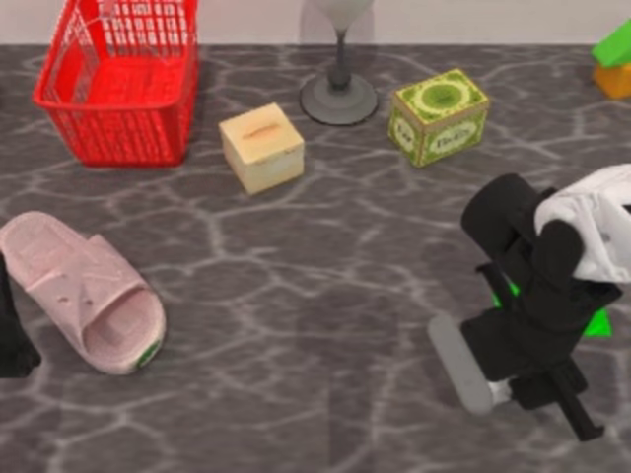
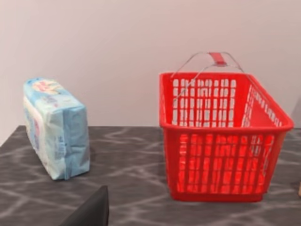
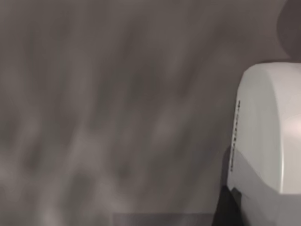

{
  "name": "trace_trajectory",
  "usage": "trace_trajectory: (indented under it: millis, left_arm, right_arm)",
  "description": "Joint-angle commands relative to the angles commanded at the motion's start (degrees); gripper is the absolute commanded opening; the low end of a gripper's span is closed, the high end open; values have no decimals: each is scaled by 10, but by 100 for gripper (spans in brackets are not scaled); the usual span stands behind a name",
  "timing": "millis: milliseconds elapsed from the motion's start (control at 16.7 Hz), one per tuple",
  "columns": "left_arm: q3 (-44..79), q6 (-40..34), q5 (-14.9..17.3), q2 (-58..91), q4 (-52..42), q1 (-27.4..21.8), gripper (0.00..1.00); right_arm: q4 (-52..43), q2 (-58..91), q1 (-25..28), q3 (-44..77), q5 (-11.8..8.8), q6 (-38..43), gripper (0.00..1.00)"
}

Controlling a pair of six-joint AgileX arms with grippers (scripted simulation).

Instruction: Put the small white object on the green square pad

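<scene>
The small white object (image 3: 270,141) is at the right tool (image 1: 498,379), whether gripped or not I cannot tell — the tool is hovering at the green square pad (image 1: 595,323) on the worktop's right; the red basket (image 1: 123,79) is sitting empty.

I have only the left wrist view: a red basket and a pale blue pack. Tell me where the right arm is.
Observer: In the top view the right arm hangs over the green square pad near the right edge of the table, hiding most of the pad.
Operator: Report the small white object.
Observer: The right wrist view shows the small white object close to the camera. I cannot tell whether it is gripped.
Operator: Name what lies outside my frame on the left.
Observer: A pink slipper lies at the table's left, nearer the top view's bottom edge than the red basket. The left arm sits parked at the left edge.
</scene>
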Motion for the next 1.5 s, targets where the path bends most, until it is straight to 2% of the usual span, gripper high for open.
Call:
trace_trajectory:
  millis: [480, 960, 1320, 1500]
  left_arm:
    - [0, 0, 0, 0, 0, 0, 100]
    - [0, 0, 0, 0, 0, 0, 100]
    - [0, 0, 0, 0, 0, 0, 100]
    - [0, 0, 0, 0, 0, 0, 100]
  right_arm:
    - [-23, -8, 2, 18, 0, -3, 0]
    - [-222, -87, 3, 132, 0, -4, 0]
    - [-231, -90, 0, 139, 0, -2, 0]
    - [-242, -61, -35, 180, 1, 4, 0]
